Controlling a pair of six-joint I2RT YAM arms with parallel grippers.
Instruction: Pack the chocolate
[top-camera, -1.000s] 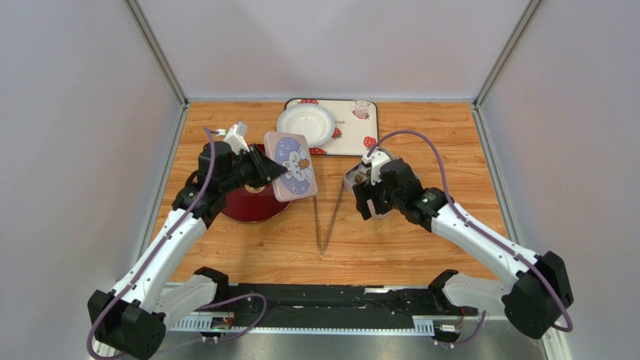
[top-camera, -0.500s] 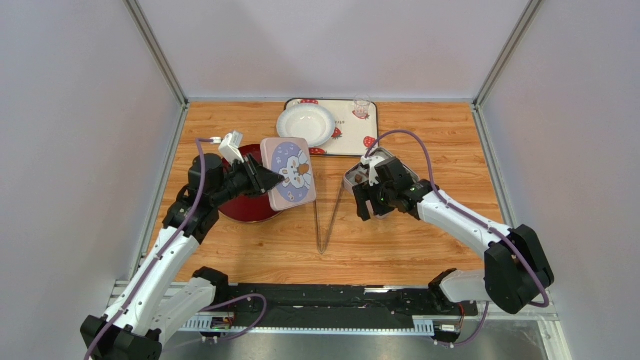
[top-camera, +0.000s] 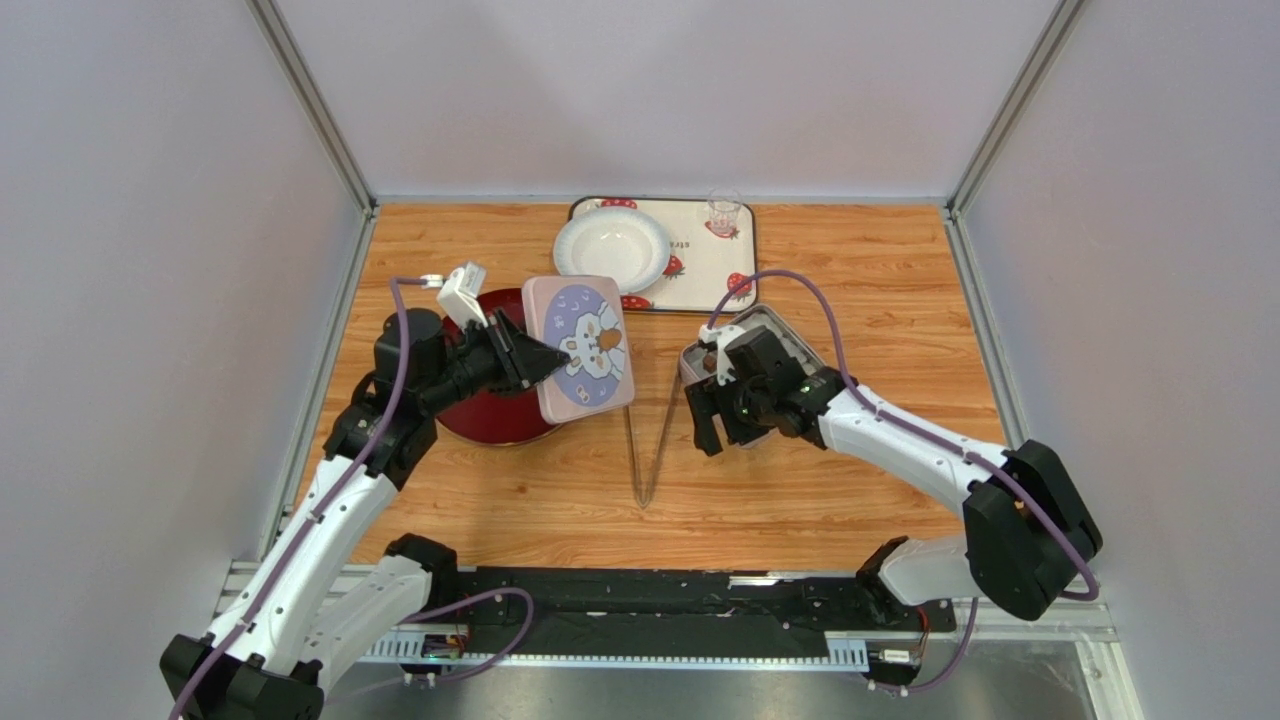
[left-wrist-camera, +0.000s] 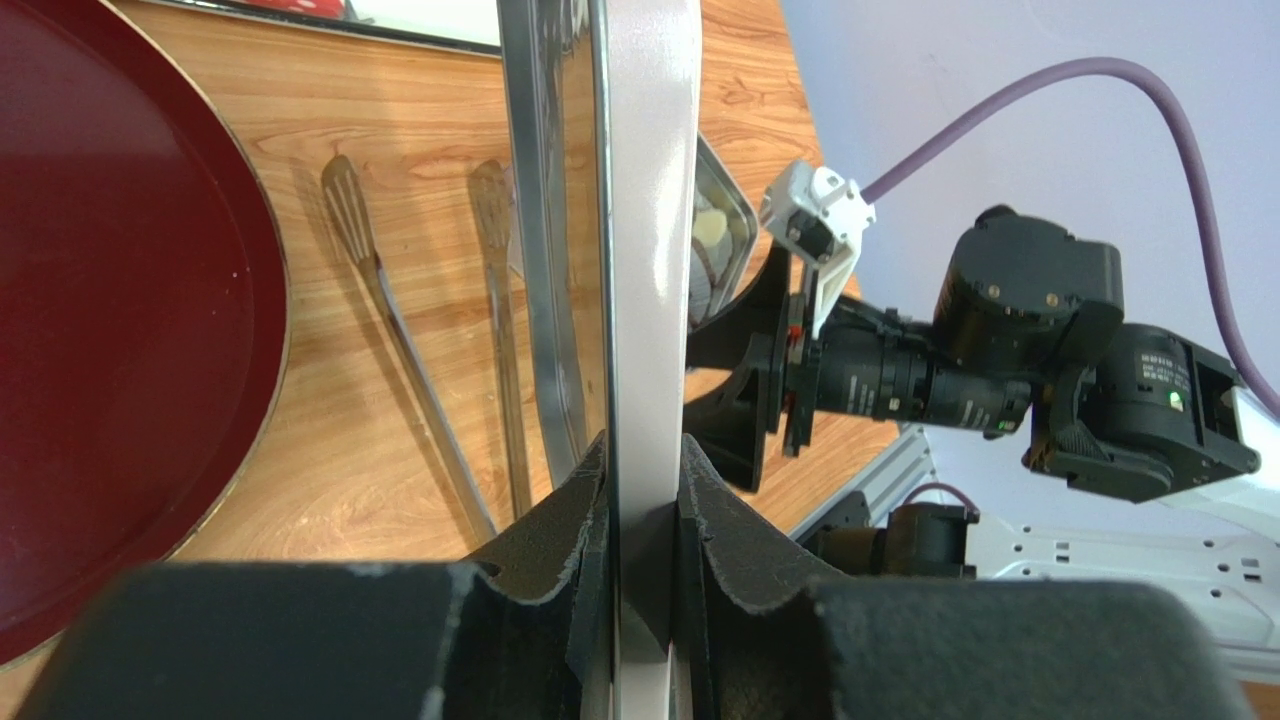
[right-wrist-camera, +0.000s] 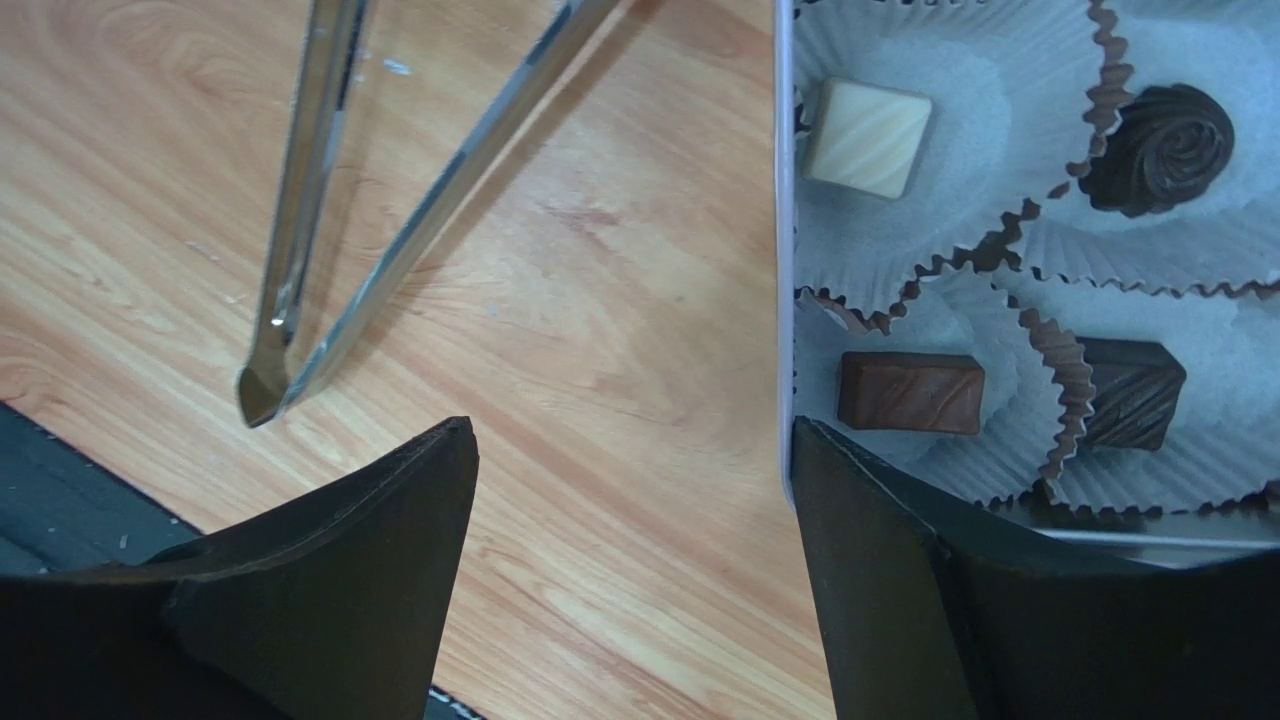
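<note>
since a second ago the right gripper (top-camera: 723, 423) has come down over the left edge of the square tin (top-camera: 784, 326), near the tongs (top-camera: 649, 450) on the counter (top-camera: 902, 278). its jaws have narrowed a little but are released, grasping nothing. the left gripper (top-camera: 537, 360) rose slightly early in that second and has held its place since. it is clenched on the edge of the rabbit-printed lid (top-camera: 586, 342), which it holds above the dark red dish (top-camera: 481, 413).

only the right wrist view shows the chocolate (right-wrist-camera: 912, 393) clearly: a cream square, a dark swirl and two brown bars, each in its own paper cup (right-wrist-camera: 962, 195) inside the tin. there one finger hangs over the tin's corner, the other over bare wood by the tongs' joined end.

the left wrist view shows the lid edge-on, pinched between the pads (left-wrist-camera: 721, 518), with the tongs' flat tips lying beside the red dish.

only the top view shows the white bowl (top-camera: 612, 248) on the strawberry-print tray (top-camera: 706, 263) at the counter's far edge.
</note>
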